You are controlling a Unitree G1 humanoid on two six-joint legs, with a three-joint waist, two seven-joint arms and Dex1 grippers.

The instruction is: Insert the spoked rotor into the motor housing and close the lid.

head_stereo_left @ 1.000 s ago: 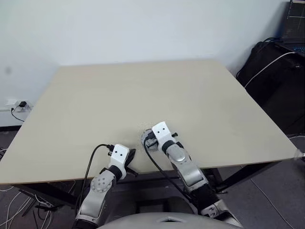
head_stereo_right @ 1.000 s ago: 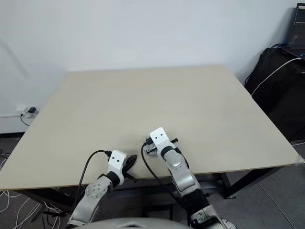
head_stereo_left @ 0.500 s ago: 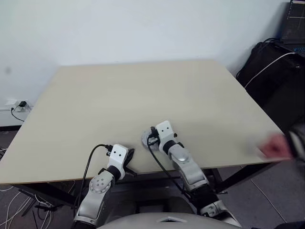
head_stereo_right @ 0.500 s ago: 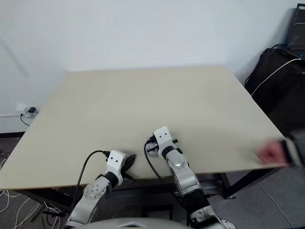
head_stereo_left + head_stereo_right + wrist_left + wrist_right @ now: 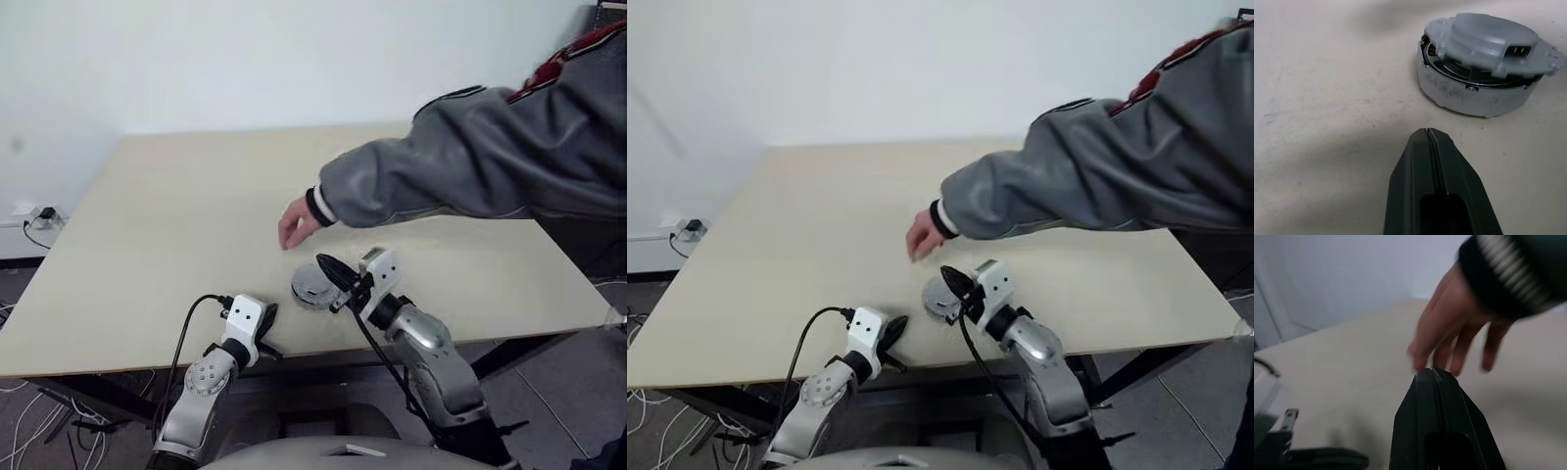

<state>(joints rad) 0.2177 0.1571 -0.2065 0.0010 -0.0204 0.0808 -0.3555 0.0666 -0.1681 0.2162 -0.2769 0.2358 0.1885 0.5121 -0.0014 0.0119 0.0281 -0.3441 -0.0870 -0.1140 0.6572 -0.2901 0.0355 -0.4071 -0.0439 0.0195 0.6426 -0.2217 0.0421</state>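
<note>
Looking down from the head, I see a big tan table (image 5: 176, 196). A round grey motor (image 5: 312, 285) sits near the front edge, with its lid (image 5: 1493, 41) on top. A person in a grey jacket leans in from the right, and the person's hand (image 5: 297, 224) hangs over the table just behind the motor. The right claw (image 5: 331, 272) is lifted up just beside the motor, on its right, and its two black fingers are pressed together with nothing between them. The left claw (image 5: 266, 319) sits low at the front edge of the table, near the motor, and it is clenched on nothing too.

From the left wrist, the black fingers (image 5: 1436, 196) are pushed tight together. The motor stands on the table past them, not touching. Its pale lid lies a bit crooked, and brown wire peeks out under it.

From the right wrist, the black fingers (image 5: 1437, 426) are tight together. The person's hand (image 5: 1459, 328) hangs past them, fingers pointing down at the table.
</note>
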